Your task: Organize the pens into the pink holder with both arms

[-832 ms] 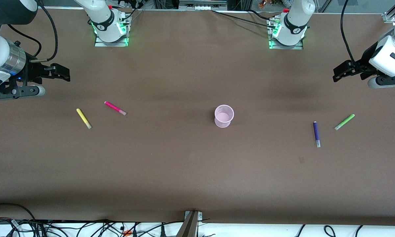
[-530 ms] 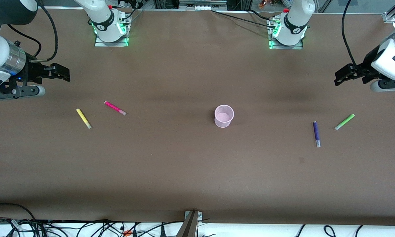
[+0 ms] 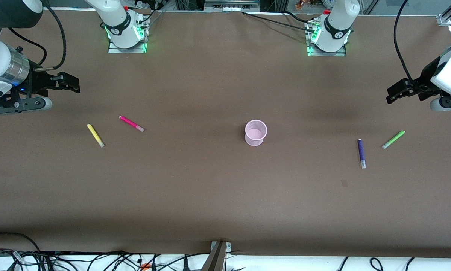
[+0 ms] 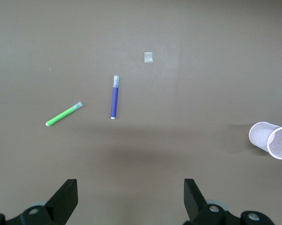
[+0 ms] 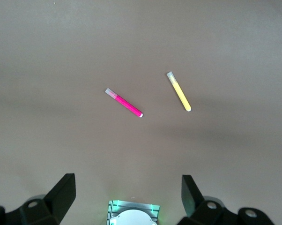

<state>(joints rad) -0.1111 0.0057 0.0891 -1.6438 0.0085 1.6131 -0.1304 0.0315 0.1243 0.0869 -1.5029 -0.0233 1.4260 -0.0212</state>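
The pale pink holder stands upright and empty at the table's middle; it also shows in the left wrist view. The yellow pen and the magenta pen lie flat toward the right arm's end, both seen in the right wrist view. The dark purple pen and the light green pen lie flat toward the left arm's end, both seen in the left wrist view. My left gripper is open and empty, up over the table near the green pen. My right gripper is open and empty, up over the table near the magenta pen.
A small pale square patch lies on the brown table, nearer the camera than the purple pen. Both arm bases stand along the back edge. Cables hang off the front edge.
My left gripper has moved toward the green pen. My right arm waits and has not moved. No pen has moved.
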